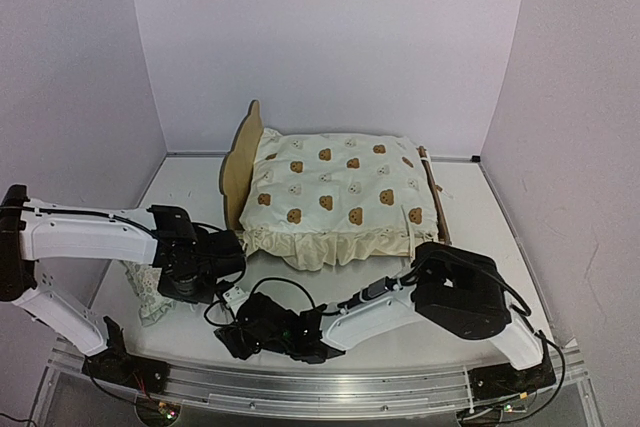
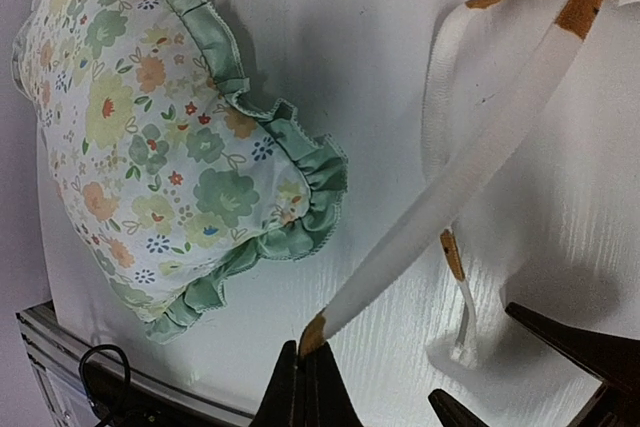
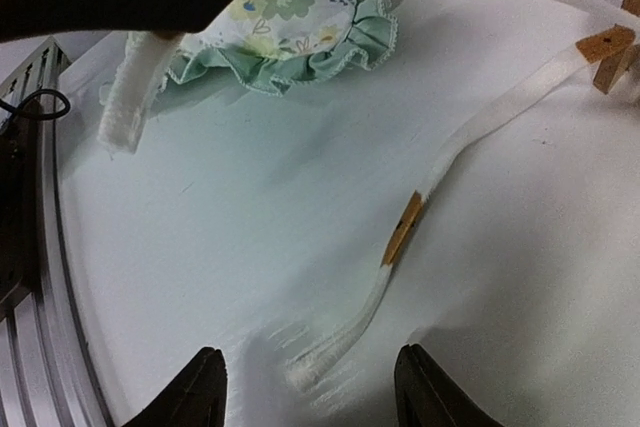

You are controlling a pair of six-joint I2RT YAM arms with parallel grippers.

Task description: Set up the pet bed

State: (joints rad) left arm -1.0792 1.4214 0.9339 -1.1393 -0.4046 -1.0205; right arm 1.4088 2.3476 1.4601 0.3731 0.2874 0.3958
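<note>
From above, the pet bed (image 1: 243, 162) stands beyond both pincers, well apart from them, under a cream bear-print cover (image 1: 340, 187). The left pincer (image 1: 232, 293) and the right pincer (image 1: 228, 337) are low and near each other, with a floral pillow (image 1: 150, 297) just left of the left one. In the left wrist view, the left pincer is pressed together and pinches the end of a cover tie (image 2: 450, 197). In the right wrist view, the right pincer is spread; the end of a second tie (image 3: 400, 237) lies on the table (image 3: 200, 247) between its fingers, apart from both.
</note>
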